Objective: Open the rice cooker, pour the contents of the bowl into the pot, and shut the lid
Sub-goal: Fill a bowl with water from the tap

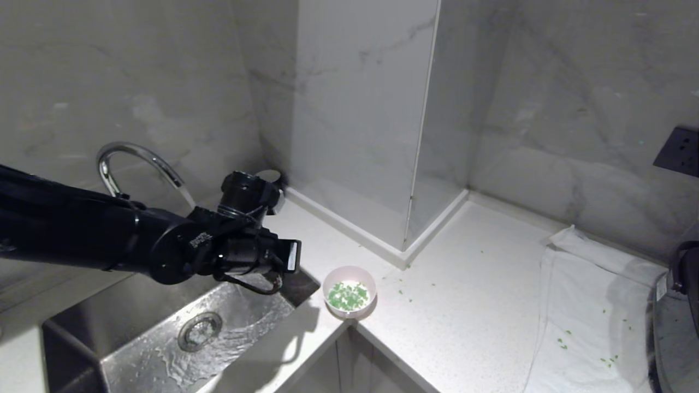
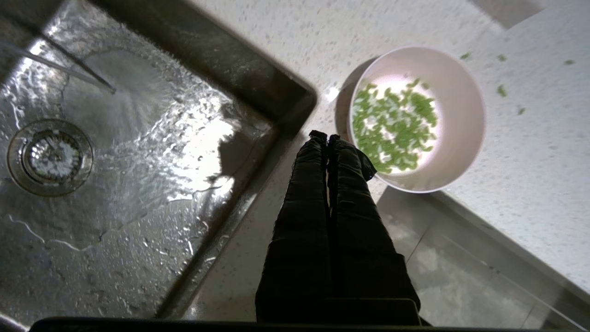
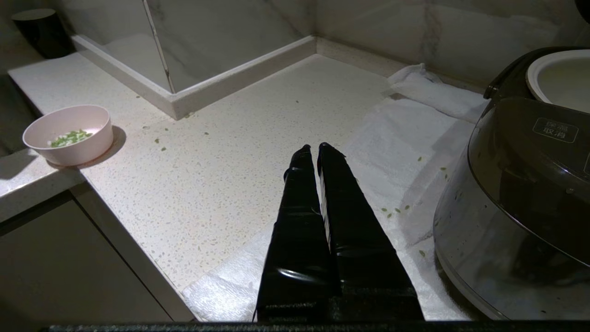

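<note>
Right gripper [image 3: 312,147] parked near, fingers pressed together, empty. Rice cooker [image 3: 516,184] at right, pot [image 3: 560,78] exposed, so lid's prob. up. Left gripper [image 2: 326,137] closed, empty, above counter edge beside the bowl [image 1: 349,291] w/ green bits [image 1: 347,296], likely lining up a grab.

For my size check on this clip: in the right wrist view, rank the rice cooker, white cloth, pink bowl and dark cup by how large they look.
1. rice cooker, though nearest the camera and cut off
2. white cloth
3. pink bowl
4. dark cup, farthest away, so its true size against the bowl is unsure
</note>
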Controlling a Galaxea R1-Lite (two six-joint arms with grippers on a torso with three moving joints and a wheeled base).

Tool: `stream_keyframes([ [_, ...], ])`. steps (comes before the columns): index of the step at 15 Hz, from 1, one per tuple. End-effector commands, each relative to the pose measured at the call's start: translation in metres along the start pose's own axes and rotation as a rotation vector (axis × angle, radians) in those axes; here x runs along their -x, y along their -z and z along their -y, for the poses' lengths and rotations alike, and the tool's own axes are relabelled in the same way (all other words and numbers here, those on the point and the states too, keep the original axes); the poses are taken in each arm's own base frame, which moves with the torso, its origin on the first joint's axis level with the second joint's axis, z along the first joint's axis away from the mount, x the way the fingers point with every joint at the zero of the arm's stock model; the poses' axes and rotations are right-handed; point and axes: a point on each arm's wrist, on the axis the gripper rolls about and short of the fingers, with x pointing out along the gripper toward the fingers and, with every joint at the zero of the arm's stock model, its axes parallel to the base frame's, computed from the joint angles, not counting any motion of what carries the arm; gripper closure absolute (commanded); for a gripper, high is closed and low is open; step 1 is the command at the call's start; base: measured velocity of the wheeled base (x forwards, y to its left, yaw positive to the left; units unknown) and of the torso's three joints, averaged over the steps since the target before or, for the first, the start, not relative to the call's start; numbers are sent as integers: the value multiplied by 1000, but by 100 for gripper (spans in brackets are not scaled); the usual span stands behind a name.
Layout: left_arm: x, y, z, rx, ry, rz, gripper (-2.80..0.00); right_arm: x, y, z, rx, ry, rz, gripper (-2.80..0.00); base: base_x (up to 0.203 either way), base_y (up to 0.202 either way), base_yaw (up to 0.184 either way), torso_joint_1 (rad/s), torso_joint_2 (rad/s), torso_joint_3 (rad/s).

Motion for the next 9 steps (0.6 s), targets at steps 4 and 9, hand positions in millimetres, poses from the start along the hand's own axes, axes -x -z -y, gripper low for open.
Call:
stream_keyframes([
  [4,-36,12,5,-8,-15,-123,0,0,0,0,1,-1,0,0,0,0,0,0,0,0],
  [9,-56,8,9,15,-21,-123,-280,0,0,0,1,-1,0,0,0,0,0,0,0,0],
])
